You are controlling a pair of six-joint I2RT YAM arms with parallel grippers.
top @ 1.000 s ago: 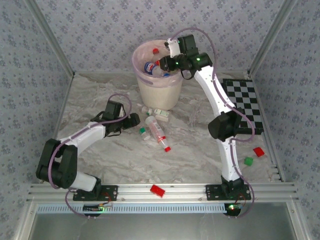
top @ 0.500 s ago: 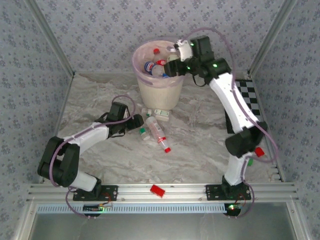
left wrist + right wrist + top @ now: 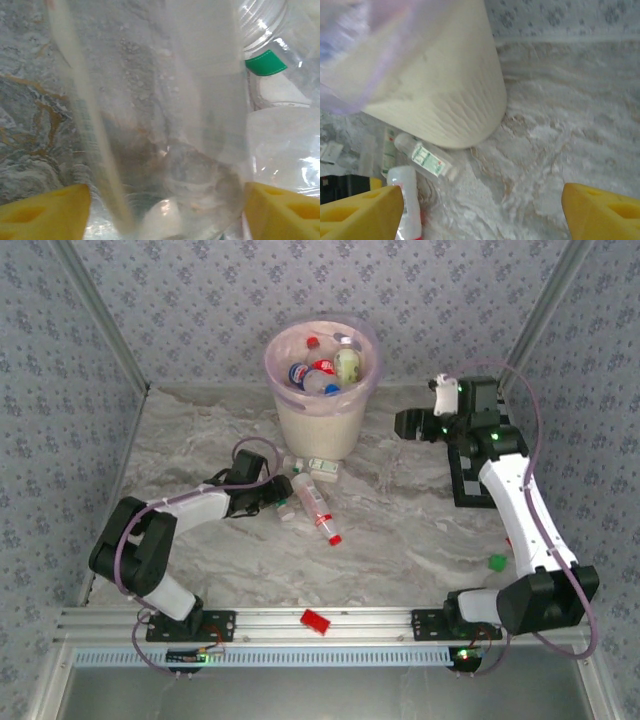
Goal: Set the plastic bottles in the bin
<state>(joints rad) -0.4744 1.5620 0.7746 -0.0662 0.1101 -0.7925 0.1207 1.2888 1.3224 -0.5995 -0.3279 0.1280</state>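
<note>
The marbled desk (image 3: 400,530) is spread beneath both hands. The bin (image 3: 318,430) is set well to the left of the right hand (image 3: 405,424) and beyond the left hand (image 3: 272,490). Several bottles (image 3: 318,370) are seen lying inside it. In the right wrist view the bin (image 3: 435,75) is seen ahead and to the left of the hand (image 3: 481,192), whose fingers are spread wide with nothing between them. A chequered board (image 3: 478,475) is partly covered by the right arm, behind that hand. The left hand (image 3: 167,195) is held open, and a clear bottle (image 3: 165,100) is framed between its fingers (image 3: 45,207). Whether it is touched cannot be told. A red-capped bottle (image 3: 314,502) is laid just to the right of this hand. A green block (image 3: 497,562) and a red block (image 3: 316,621) are seen nearer the robot than both hands.
</note>
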